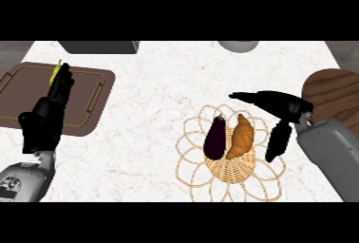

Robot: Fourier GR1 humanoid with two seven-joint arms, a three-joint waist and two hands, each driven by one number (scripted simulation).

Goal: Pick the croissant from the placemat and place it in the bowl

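A golden-brown croissant [241, 136] lies on a woven wicker placemat [228, 176] at the lower right, right beside a dark purple eggplant [214, 138]. My right hand [282, 107] hovers just right of and above the croissant, open, with the fingers stretched left over the mat's top edge and the thumb [278, 141] hanging down along the mat's right side. It holds nothing. A grey bowl [238, 45] shows only partly at the counter's far edge. My left hand [46, 116] rests open at the left, fingers up.
A brown tray [95, 97] lies at the left under my left hand, with a small yellow-green object [57, 70] on it. A dark grey box [98, 46] stands at the back. A round wooden board [338, 92] sits at the right edge.
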